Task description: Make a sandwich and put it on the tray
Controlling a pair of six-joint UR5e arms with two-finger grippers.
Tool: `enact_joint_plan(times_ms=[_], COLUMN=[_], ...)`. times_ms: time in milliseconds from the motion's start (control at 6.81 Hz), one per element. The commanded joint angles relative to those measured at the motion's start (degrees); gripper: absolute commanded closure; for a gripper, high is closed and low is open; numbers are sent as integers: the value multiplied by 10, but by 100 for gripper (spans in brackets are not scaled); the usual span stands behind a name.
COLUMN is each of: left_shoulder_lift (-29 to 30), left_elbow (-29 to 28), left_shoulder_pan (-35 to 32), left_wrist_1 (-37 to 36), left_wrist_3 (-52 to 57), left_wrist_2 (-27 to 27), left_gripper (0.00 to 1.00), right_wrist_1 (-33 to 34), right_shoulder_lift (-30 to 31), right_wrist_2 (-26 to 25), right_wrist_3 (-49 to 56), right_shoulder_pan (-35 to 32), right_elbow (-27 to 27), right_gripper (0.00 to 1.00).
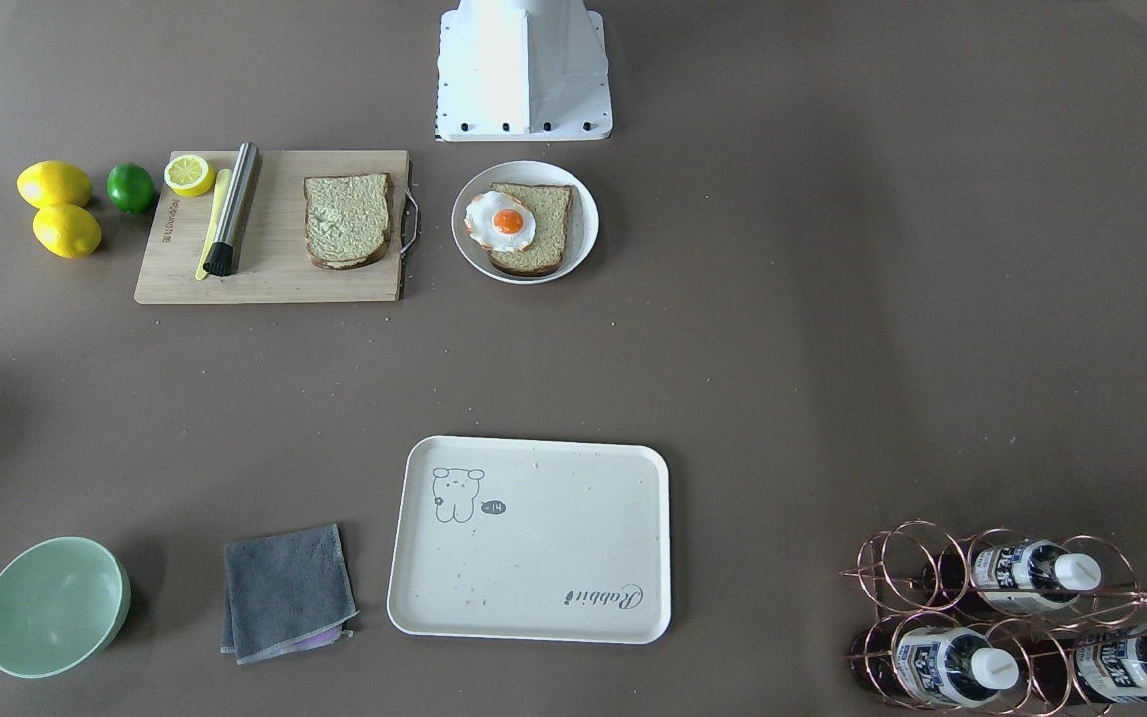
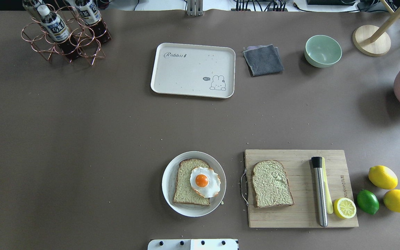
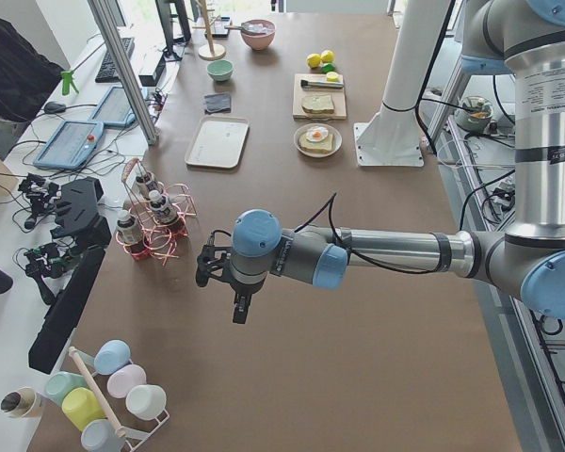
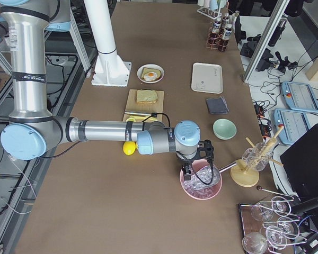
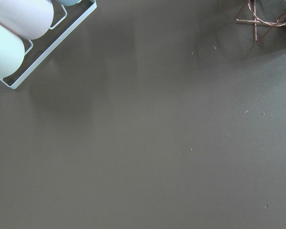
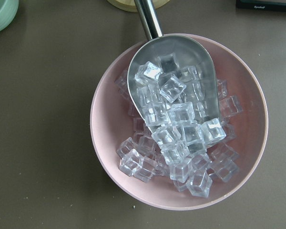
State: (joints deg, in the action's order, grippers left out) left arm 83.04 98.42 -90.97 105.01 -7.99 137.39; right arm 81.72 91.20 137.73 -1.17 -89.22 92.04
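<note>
One bread slice [image 2: 271, 184] lies on the wooden cutting board [image 2: 300, 218]. A second bread slice [image 2: 185, 185] lies on the round white plate [image 2: 168, 180] with the fried egg [image 2: 205, 182] on top of it. The cream tray [image 2: 193, 69] with the "Rabbit" script sits bare at the table's far side. My left gripper [image 3: 237, 306] hangs over bare table at the left end, far from the food; it is open. My right gripper [image 4: 188, 170] hangs over a pink bowl of ice [image 4: 201, 181] at the right end; it is open.
On the board lie a steel tool [image 2: 319, 191] and a half lemon [image 2: 344, 208]. Two lemons [image 2: 382, 177] and a lime [image 2: 367, 201] sit beside it. A grey cloth [image 2: 263, 59], a green bowl [image 2: 323, 51] and a copper bottle rack [image 2: 64, 34] stand along the far side.
</note>
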Motion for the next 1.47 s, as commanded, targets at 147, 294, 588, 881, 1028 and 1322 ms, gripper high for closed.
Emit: enact_joint_plan(times_ms=[147,294,588,881,1028,1322], left_shoulder_lift=[-2,-2,-2,5,5,5], left_elbow=[-2,-2,0,6,11,20], left_shoulder_pan=[0,0,1,36,66,138], left_wrist_1=[6,6,15,48,89,172], left_wrist_3=[-1,-1,0,-60,-128,-278], left_wrist_2=[1,1,1,0,-1,-6], left_gripper=[2,2,2,2,2,2], right_wrist_1=[-1,-1,-1,-36,-40,-66], right_shoulder_lift=[0,0,-1,-2,-8,-20], right_wrist_2=[6,6,6,7,7,6], right_wrist_3=[1,1,-1,-5,-8,-117], right_shoulder_pan=[0,0,0,7,17,66], right_elbow=[2,2,6,7,7,33], right_gripper=[0,0,0,0,0,0])
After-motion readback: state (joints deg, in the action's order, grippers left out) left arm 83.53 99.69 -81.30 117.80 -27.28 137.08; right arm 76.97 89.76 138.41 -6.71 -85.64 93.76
